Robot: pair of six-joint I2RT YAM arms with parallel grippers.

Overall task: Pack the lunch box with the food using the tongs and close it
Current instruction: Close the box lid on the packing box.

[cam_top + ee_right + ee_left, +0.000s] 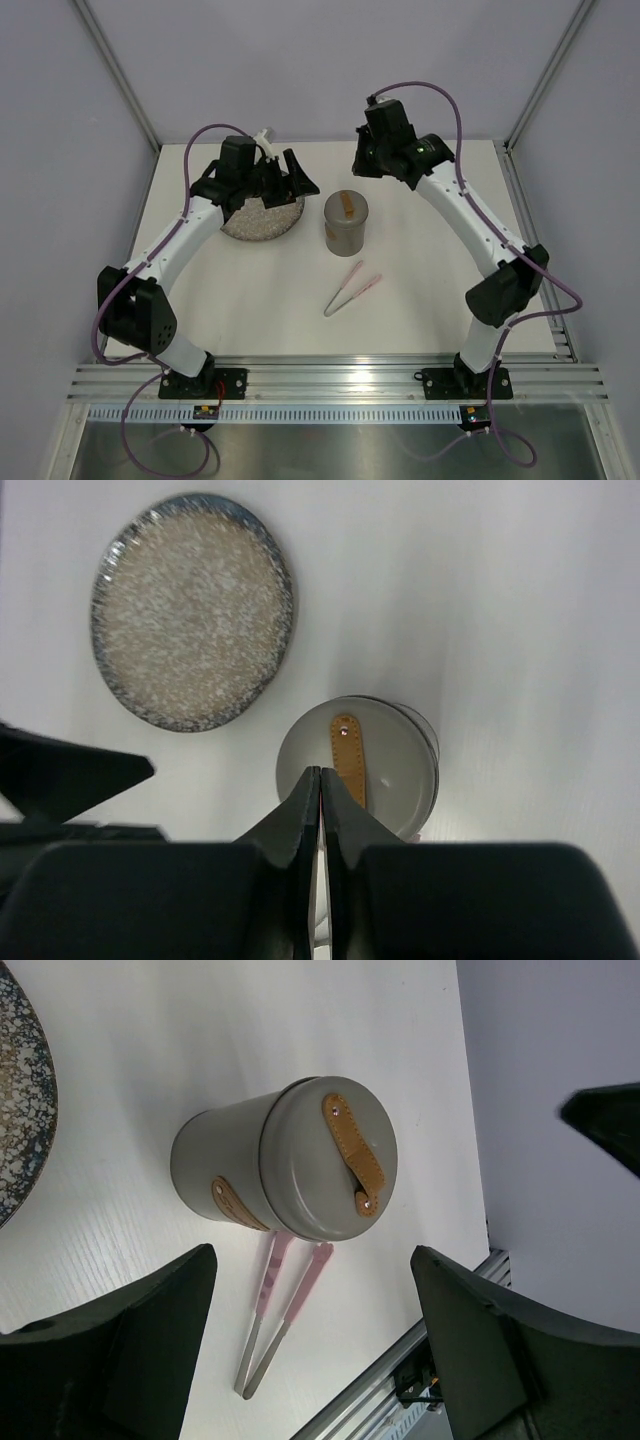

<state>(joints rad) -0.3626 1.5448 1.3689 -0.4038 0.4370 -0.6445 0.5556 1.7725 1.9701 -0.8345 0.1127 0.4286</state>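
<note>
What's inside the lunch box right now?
Nothing visible: a grey lid with a tan strap covers the lunch box, so its contents are hidden.

A round speckled plate (190,610) with a dark rim lies flat on the white table (250,315). An aluminium rail (340,384) runs along the table's near edge.

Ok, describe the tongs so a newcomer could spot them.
On the white table, find the grey cylindrical lunch box with a tan strap on top. Just in front of it, towards the near edge, lie the tongs: two slim pink arms in a narrow V, the only long thin thing beside round neighbours.
</note>
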